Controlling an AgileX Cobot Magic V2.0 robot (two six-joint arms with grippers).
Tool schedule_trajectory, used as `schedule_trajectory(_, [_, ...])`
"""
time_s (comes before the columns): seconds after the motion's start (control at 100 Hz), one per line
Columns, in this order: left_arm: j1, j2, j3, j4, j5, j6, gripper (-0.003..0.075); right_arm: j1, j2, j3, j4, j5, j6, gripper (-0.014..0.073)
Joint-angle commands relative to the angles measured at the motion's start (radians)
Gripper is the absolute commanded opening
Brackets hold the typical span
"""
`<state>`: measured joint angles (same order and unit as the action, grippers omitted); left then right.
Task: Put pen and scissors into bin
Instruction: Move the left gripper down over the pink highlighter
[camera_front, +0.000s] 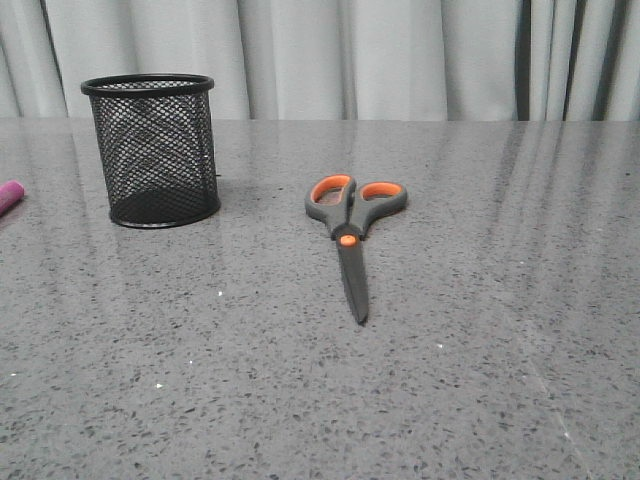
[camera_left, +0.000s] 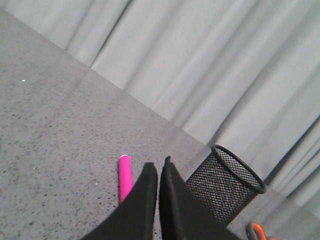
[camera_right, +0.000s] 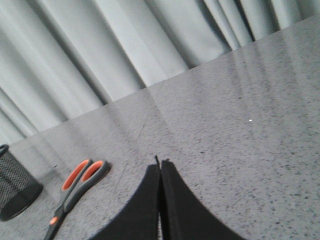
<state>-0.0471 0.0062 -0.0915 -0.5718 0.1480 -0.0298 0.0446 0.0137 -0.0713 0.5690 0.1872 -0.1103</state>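
Waiting to begin: nothing is sitting in the bin (camera_front: 150, 150) yet.
I am holding both grippers, left gripper (camera_left: 158, 167) and right gripper (camera_right: 160, 165), pressed together and empty; the scissors (camera_front: 350, 235) are lying at the bin's 3 o'clock, the pen (camera_front: 8, 196) at its 9 o'clock, both on the desk (camera_front: 500, 350).

The front camera is sitting low, looking forward across the table (camera_front: 480, 400) toward the curtain (camera_front: 400, 50). Each wrist camera is tilting over its arm's closed fingers, hovering above the table. All three views are sharing the bin (camera_front: 152, 150) and scissors (camera_front: 350, 225); the pen (camera_left: 124, 177) is appearing only front and left.
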Motion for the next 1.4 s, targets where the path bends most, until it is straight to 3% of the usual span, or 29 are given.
schedule_trajectory(0.0, [-0.008, 0.066, -0.129, 0.111, 0.042, 0.003, -0.0022, -0.004, 0.073, -0.099, -0.017, 0.017, -0.009, -0.0063])
schedule_trajectory(0.2, [-0.008, 0.306, -0.404, 0.387, 0.31, 0.003, -0.0022, -0.004, 0.359, -0.313, -0.104, 0.248, -0.011, -0.0063])
schedule_trajectory(0.43, [-0.008, 0.542, -0.658, 0.406, 0.594, 0.003, -0.0022, -0.004, 0.652, -0.571, -0.142, 0.461, -0.011, -0.0068])
schedule_trajectory(0.71, [-0.008, 0.663, -0.714, 0.375, 0.652, 0.01, -0.002, -0.004, 0.746, -0.648, -0.142, 0.501, -0.011, -0.0068])
schedule_trajectory(0.79, [-0.008, 0.682, -0.714, 0.326, 0.657, 0.105, -0.002, -0.004, 0.746, -0.648, -0.142, 0.501, -0.011, -0.006])
schedule_trajectory(0.86, [-0.008, 0.699, -0.714, 0.272, 0.657, 0.178, -0.002, -0.004, 0.746, -0.648, -0.142, 0.501, -0.018, -0.0015])
schedule_trajectory(0.93, [-0.008, 0.718, -0.714, 0.229, 0.657, 0.22, -0.0008, -0.004, 0.746, -0.648, -0.142, 0.503, -0.018, 0.0083])
schedule_trajectory(1.1, [-0.008, 0.773, -0.716, 0.204, 0.66, 0.24, 0.0145, -0.004, 0.746, -0.648, -0.142, 0.505, -0.018, 0.0444])
schedule_trajectory(1.27, [-0.008, 0.835, -0.739, 0.204, 0.668, 0.24, 0.0379, -0.004, 0.746, -0.648, -0.142, 0.505, -0.018, 0.0465])
schedule_trajectory(1.39, [-0.008, 0.891, -0.776, 0.204, 0.662, 0.247, 0.0386, -0.004, 0.746, -0.648, -0.142, 0.5, -0.018, 0.0465])
